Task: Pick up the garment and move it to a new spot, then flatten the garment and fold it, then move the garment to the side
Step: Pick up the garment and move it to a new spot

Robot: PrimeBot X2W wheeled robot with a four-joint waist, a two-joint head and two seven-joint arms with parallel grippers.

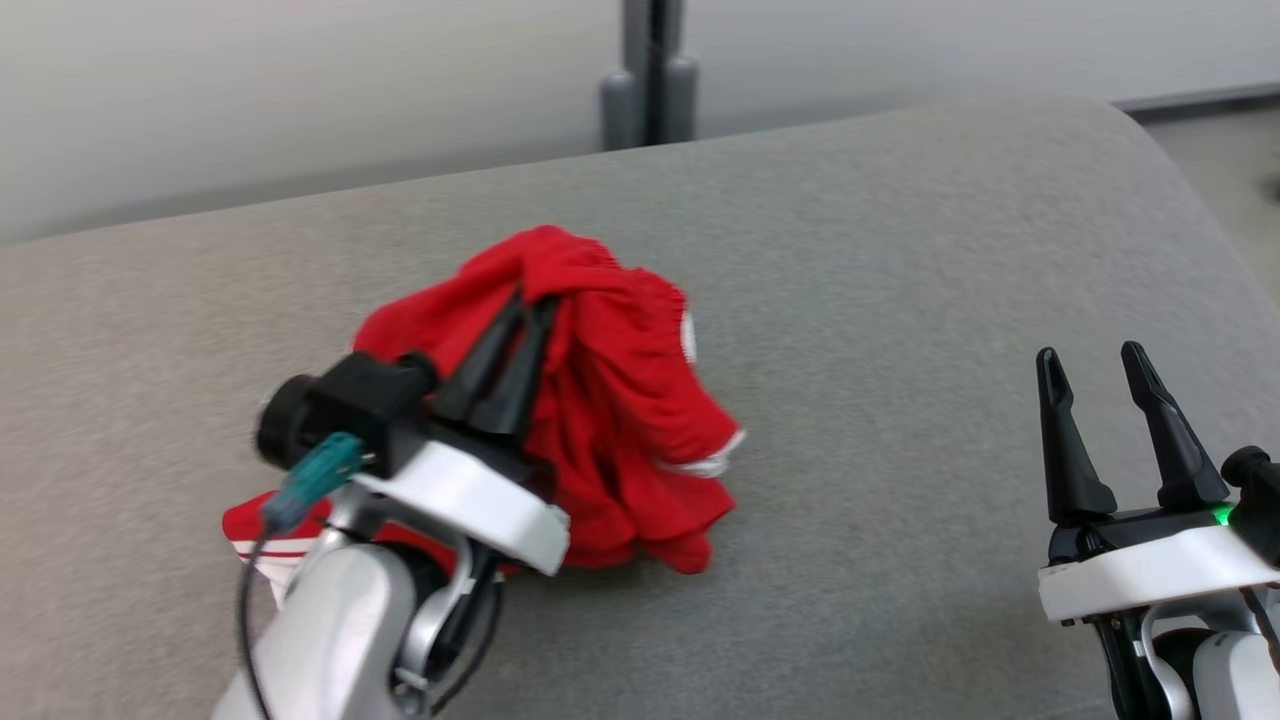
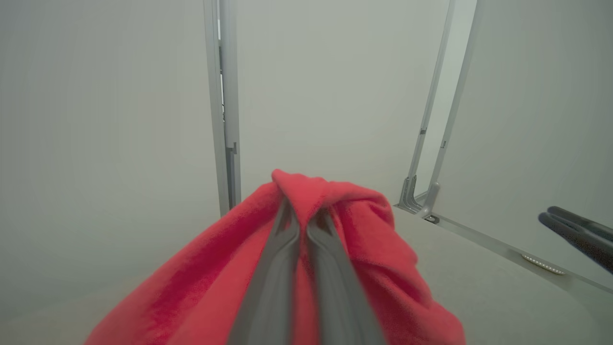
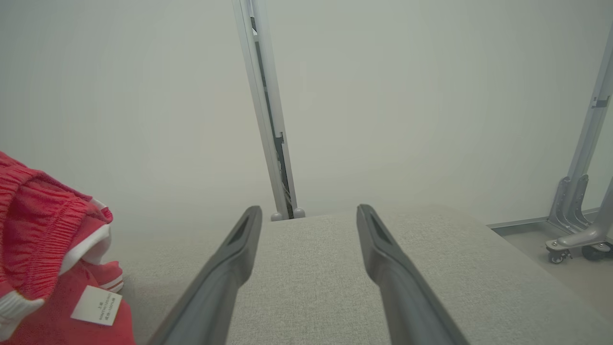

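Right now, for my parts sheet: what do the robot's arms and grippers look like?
The left gripper and right gripper each have two long, dark, tapering fingers above a white collar and silvery forearm. The left carries a teal connector and dark cable; the right shows a green light.

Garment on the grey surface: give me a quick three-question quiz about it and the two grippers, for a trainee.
1. True or false: the left gripper is shut on the garment.
2. Pick one: the right gripper is A) holding the garment, B) open and apart from it, C) shut on nothing.
3. One word: is the garment flat or bunched on the grey surface?
Key: 1 true; 2 B; 3 bunched.
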